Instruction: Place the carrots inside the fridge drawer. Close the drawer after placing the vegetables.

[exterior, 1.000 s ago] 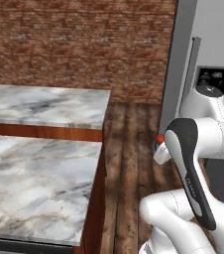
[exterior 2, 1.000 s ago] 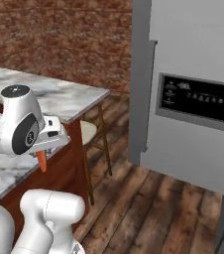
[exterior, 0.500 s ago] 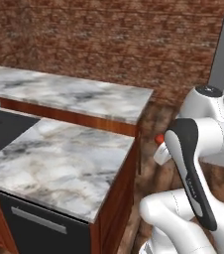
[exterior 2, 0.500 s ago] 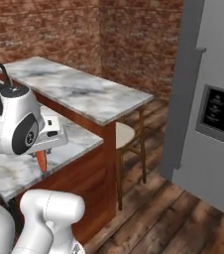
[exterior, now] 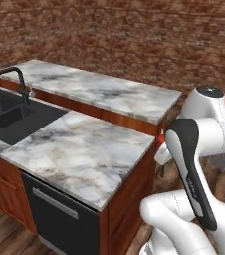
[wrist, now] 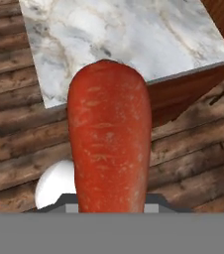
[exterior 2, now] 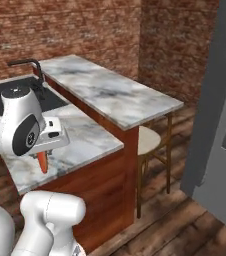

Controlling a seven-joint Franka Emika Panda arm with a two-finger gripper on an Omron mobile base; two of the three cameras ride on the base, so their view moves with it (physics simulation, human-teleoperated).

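Note:
The carrot [exterior 2: 42,162], orange-red and tapered, hangs point down from my gripper [exterior 2: 44,152], which is shut on it beside the near marble counter [exterior 2: 80,142]. In the hand view the carrot [wrist: 109,139] stands tall in the middle and hides the fingertips. Behind it lie a corner of marble counter [wrist: 119,39] and wooden floor [wrist: 183,149]. The grey fridge [exterior 2: 217,125] stands at the right of the right base view, with its door shut. The fridge drawer is hidden.
A black sink [exterior: 12,112] with a dark faucet [exterior: 20,79] sits in the counter to the left. A higher marble bar top [exterior 2: 110,92] runs behind it, with a wooden stool [exterior 2: 147,142] beneath. A black dishwasher front [exterior: 59,219] faces the floor. Brick walls stand behind.
The whole picture has shifted as the base turned: the fridge slid toward the right edge and the sink came into view at left. The carrot stays in the shut gripper.

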